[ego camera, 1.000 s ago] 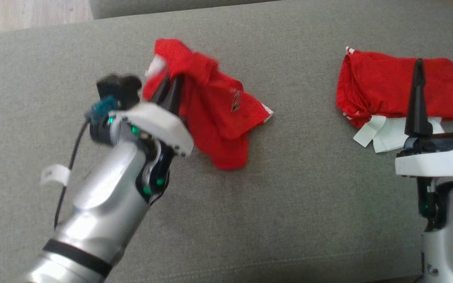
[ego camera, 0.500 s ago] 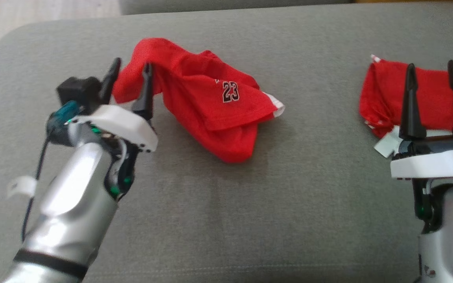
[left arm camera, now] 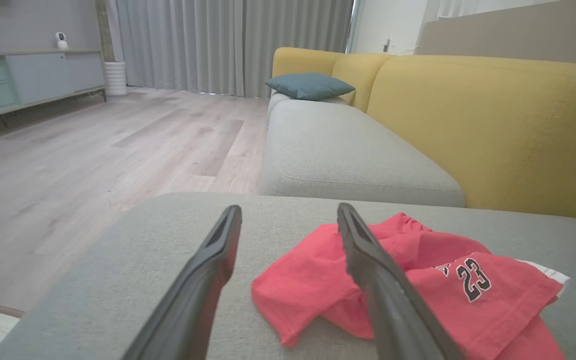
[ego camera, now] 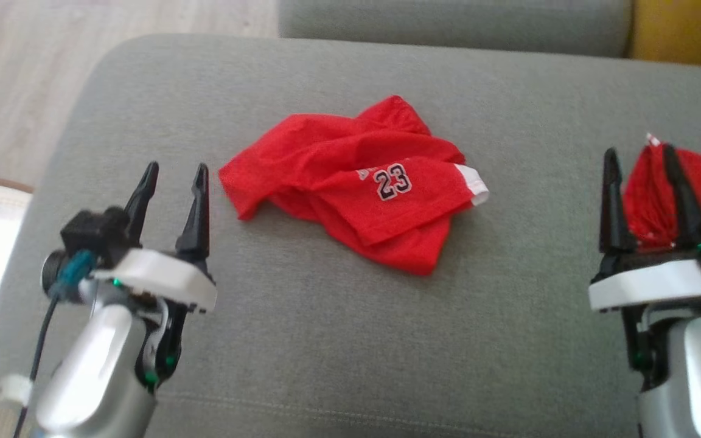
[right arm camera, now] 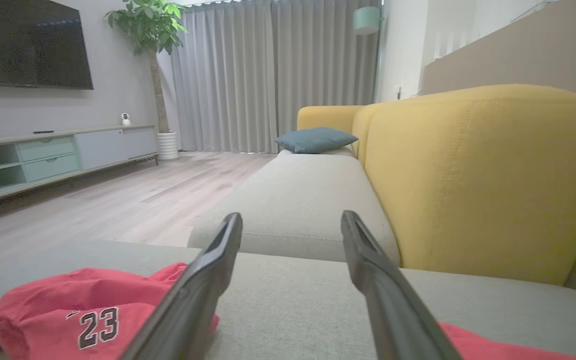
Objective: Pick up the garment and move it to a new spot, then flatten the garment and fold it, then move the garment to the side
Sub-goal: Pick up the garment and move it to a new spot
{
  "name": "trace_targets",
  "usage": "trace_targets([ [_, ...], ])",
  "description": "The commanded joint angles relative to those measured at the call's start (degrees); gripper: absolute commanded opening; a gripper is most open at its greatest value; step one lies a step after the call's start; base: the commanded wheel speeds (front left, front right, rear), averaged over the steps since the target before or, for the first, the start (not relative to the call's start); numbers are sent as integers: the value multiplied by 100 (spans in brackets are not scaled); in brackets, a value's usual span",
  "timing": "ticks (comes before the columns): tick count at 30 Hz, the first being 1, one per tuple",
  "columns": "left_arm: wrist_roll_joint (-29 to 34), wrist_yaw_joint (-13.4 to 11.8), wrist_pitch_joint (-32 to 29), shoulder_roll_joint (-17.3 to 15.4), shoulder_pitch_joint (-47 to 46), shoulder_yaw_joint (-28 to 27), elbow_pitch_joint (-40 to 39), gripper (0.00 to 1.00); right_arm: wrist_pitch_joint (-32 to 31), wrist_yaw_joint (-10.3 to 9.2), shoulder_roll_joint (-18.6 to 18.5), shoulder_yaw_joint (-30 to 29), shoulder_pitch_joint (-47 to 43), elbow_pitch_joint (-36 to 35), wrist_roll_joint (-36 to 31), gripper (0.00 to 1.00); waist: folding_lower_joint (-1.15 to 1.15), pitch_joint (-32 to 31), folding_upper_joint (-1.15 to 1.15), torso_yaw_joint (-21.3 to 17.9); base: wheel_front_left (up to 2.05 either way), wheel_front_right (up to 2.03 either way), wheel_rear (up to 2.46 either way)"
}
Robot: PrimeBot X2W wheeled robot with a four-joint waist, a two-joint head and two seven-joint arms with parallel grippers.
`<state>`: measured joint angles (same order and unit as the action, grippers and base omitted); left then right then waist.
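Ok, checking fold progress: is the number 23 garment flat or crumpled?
Crumpled, not yet flattened: the number 23 garment lies bunched on the grey cushion, its layers overlapping in uneven wrinkles.

Living room: sofa [right arm camera: 468,175], television [right arm camera: 28,42], curtains [right arm camera: 268,75]

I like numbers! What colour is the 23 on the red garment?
The 23 is black, outlined white; head view shows it best.

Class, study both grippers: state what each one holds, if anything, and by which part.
Nothing is held. The left gripper is open beside the red garment, with no cloth between its fingers. The right gripper is open and empty too.
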<state>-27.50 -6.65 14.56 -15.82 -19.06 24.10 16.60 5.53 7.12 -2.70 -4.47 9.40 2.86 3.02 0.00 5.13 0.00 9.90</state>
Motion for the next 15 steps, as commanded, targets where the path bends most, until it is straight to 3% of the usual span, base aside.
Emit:
trace_targets([
  [1,76,-53,43,-160,-53,-304,-272,100,31,36,-18,177,45,-141,61,100,0,-132,0,135,0,0,0],
  [6,272,-102,43,26,571,-517,-687,100,68,36,-18,311,-122,142,243,100,0,-255,0,267,0,0,0],
  [15,633,26,43,367,1027,-794,-914,100,141,36,-18,484,-189,451,316,100,0,-247,0,420,0,0,0],
])
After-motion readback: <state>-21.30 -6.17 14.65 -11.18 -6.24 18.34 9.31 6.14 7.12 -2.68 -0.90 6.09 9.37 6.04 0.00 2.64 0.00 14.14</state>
